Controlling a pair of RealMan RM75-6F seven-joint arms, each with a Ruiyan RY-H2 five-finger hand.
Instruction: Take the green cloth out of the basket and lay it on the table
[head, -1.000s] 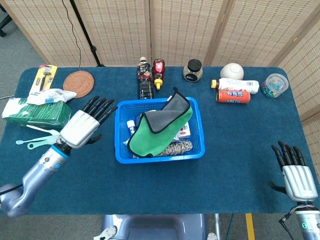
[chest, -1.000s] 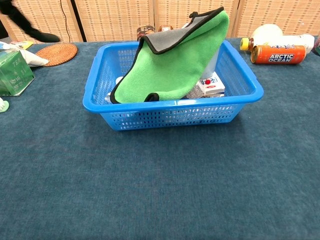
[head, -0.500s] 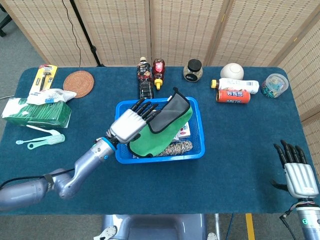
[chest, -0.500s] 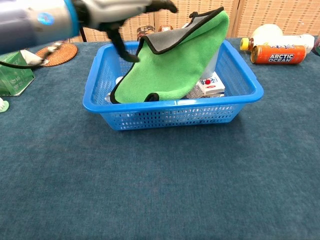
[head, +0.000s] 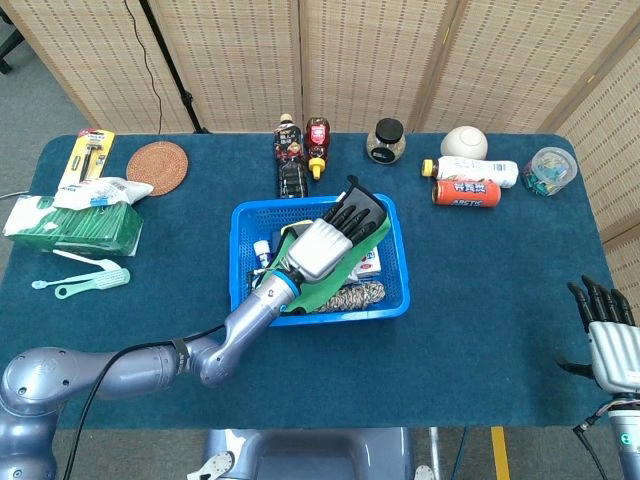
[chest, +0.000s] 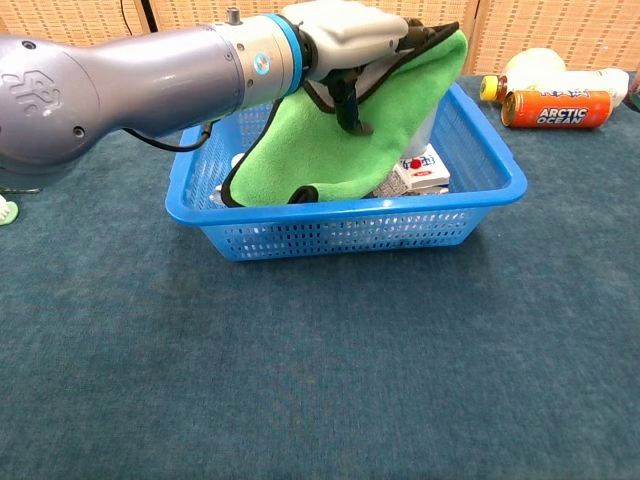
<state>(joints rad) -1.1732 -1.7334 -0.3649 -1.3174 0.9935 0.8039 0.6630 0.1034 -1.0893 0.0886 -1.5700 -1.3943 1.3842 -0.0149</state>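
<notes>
Partly, the left hand (head: 322, 245) hides the green cloth (chest: 330, 150).

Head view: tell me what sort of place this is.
Probably an indoor robot test setup, not a home: a table under blue cloth, woven folding screens closing it off, and assorted groceries around a blue basket.

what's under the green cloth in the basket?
In the blue basket, the green cloth drapes over other items: a small white box with red print and something striped peek out. A white-capped bottle also shows at the left. The left hand rests on top.
</notes>
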